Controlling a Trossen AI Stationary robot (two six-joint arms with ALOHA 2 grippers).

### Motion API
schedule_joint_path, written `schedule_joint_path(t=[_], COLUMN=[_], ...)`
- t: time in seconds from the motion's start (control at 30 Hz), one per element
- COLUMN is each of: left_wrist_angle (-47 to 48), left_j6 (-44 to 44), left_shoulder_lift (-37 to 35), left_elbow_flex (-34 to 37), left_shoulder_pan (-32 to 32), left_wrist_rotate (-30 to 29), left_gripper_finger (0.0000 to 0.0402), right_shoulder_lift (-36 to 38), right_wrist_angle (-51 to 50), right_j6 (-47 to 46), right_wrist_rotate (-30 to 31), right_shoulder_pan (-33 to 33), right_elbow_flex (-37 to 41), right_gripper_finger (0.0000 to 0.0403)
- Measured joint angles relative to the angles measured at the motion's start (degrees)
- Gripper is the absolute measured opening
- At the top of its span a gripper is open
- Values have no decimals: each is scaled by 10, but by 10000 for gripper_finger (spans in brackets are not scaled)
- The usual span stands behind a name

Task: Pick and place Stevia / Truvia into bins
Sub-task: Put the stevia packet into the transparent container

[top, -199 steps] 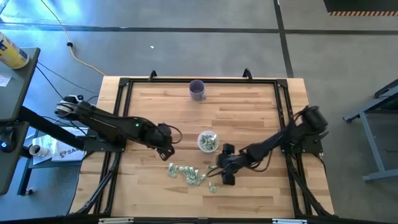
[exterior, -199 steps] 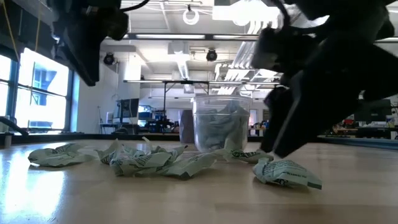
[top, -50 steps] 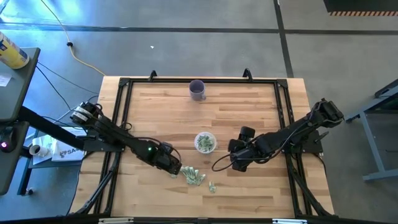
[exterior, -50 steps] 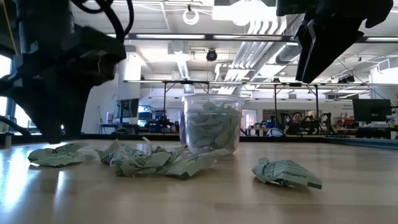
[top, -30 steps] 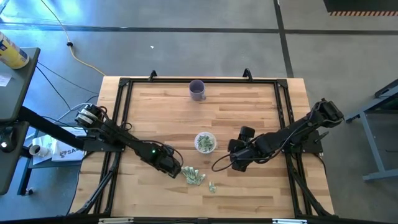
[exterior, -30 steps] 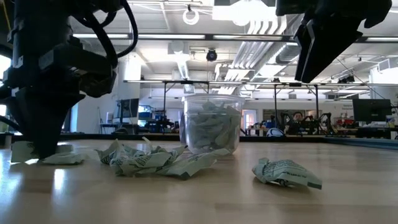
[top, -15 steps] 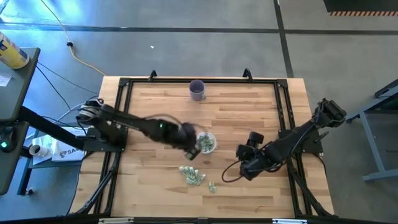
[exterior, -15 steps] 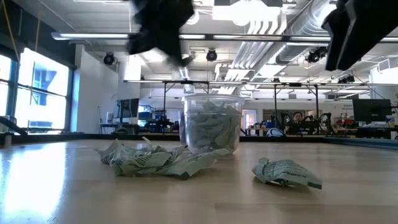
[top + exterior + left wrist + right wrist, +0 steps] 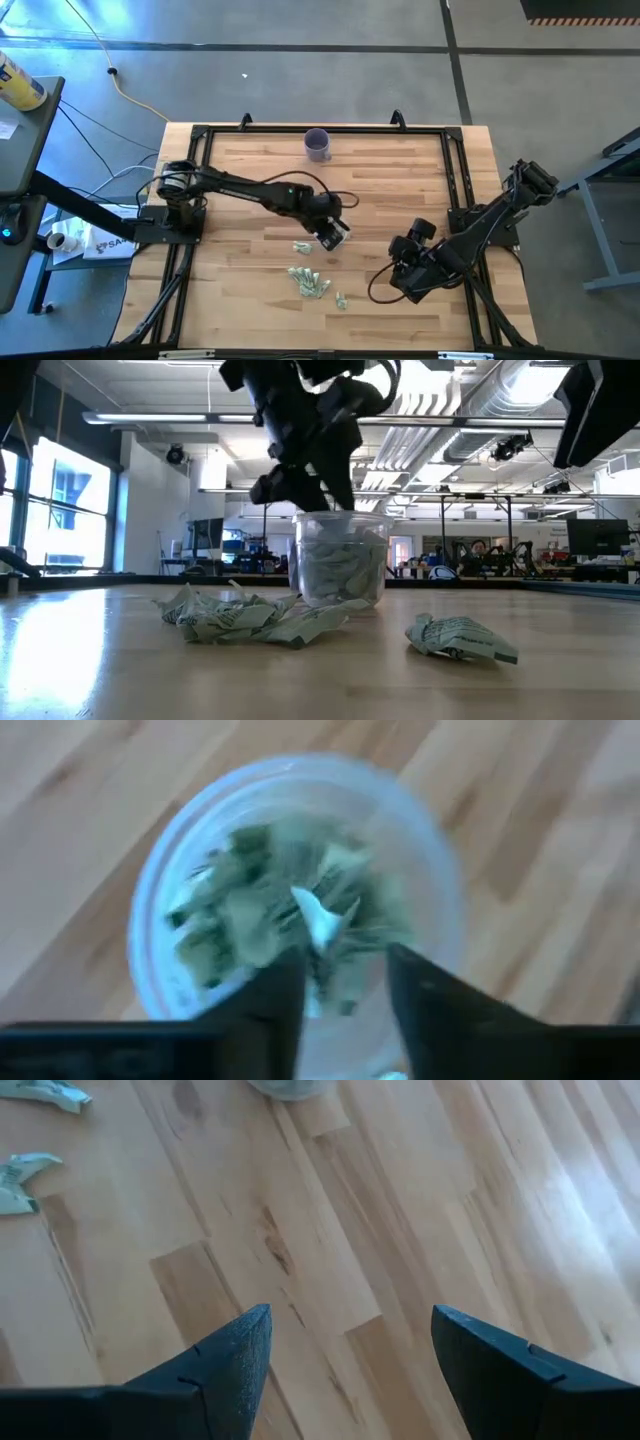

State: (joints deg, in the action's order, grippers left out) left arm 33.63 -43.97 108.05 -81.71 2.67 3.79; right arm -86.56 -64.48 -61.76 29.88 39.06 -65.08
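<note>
Wooden table (image 9: 400, 180), framed by a black rail, carries all items. The left arm reaches from the table's left edge across to the middle. The left gripper (image 9: 328, 228) hangs directly above the clear cup (image 9: 340, 560), which stands near the table's centre. In the left wrist view the gripper (image 9: 335, 975) looks straight down into the cup (image 9: 420, 850); its fingers stand slightly apart, with nothing pinched between the tips over the cup's mouth. The cup is already well filled with pale green and white sachets (image 9: 342, 570).

The right arm enters from the table's right edge. The right gripper (image 9: 405, 280) hovers above bare wood toward the near right part of the table, well apart from the cup. The right wrist view shows its fingers (image 9: 235, 1355) spread wide with nothing between them.

A purple cup (image 9: 317, 144) stands near the far rail, well apart from both grippers.

A loose cluster of sachets (image 9: 310, 281) lies on the wood just near of the clear cup. One separate crumpled sachet (image 9: 460, 638) lies apart from the cluster, on the right arm's side.
</note>
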Motion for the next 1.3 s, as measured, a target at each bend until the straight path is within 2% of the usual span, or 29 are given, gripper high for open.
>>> schedule_joint_path(t=[0.1,0.2,0.3,0.37,0.53,0.63,0.83,0.97,1.13,1.23,1.3], left_wrist_angle=[42,68,121,172,70,15,-102,-113,-128,-151,-159], left_j6=[3,30,74,115,225,230,252,270,293,290,288], left_shoulder_lift=[-26,-68,-102,-105,-91,-79,-76,-77,-78,-80,-79], left_elbow_flex=[1,-1,-2,9,109,155,202,230,273,288,289], left_shoulder_pan=[0,22,66,96,135,119,77,50,45,52,61], left_wrist_rotate=[23,6,-19,-41,-63,-71,-71,-33,-31,-31,-56], left_gripper_finger=[248,307,338,345,334,320,308,307,302,281,258], right_shoulder_lift=[-1,-1,0,0,-1,0,0,0,0,0,0], right_wrist_angle=[-1,2,10,21,50,57,65,69,70,70,70], right_j6=[-1,1,2,7,20,22,4,-4,-14,-16,-19], right_wrist_rotate=[-1,-3,-9,-14,-26,-29,-43,-43,-39,-38,-35], right_shoulder_pan=[1,1,0,0,0,0,0,-1,-4,-9,-14], right_elbow_flex=[10,24,44,59,80,79,78,78,78,78,78], right_gripper_finger=[265,265,265,265,265,265,265,265,265,265,265])
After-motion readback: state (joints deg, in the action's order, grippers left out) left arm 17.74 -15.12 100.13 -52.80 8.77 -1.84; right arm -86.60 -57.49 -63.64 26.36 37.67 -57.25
